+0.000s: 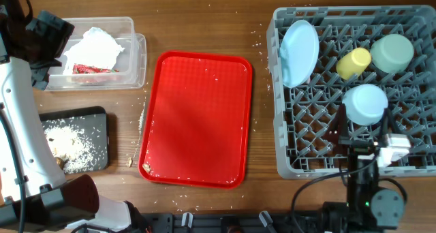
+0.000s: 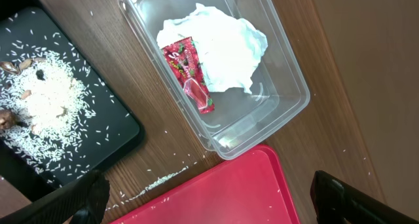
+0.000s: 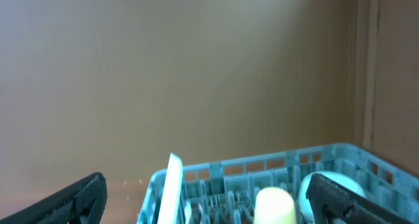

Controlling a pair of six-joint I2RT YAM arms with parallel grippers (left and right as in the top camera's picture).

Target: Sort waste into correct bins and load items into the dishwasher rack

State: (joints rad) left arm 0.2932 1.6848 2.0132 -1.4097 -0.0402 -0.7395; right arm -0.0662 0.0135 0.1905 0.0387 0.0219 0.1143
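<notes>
Sitting in the clear rectangular plastic tub [image 2: 296, 98], the crumpled white paper napkin [image 2: 226, 50] and small red crinkled wrapper [image 2: 188, 70] look sorted. Stray white rice grains [image 2: 157, 181] on the wooden table [image 1: 204, 22] could be scattered by a low-swinging arm. Both the left gripper [image 2: 209, 198] and the right gripper [image 3: 209, 191] hang spread and empty.

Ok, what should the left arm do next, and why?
Probably retract the left tool: it is open and empty, napkin and wrapper lie in the clear tub, rice sits on the black tray, and the red tray holds only stray grains.
</notes>
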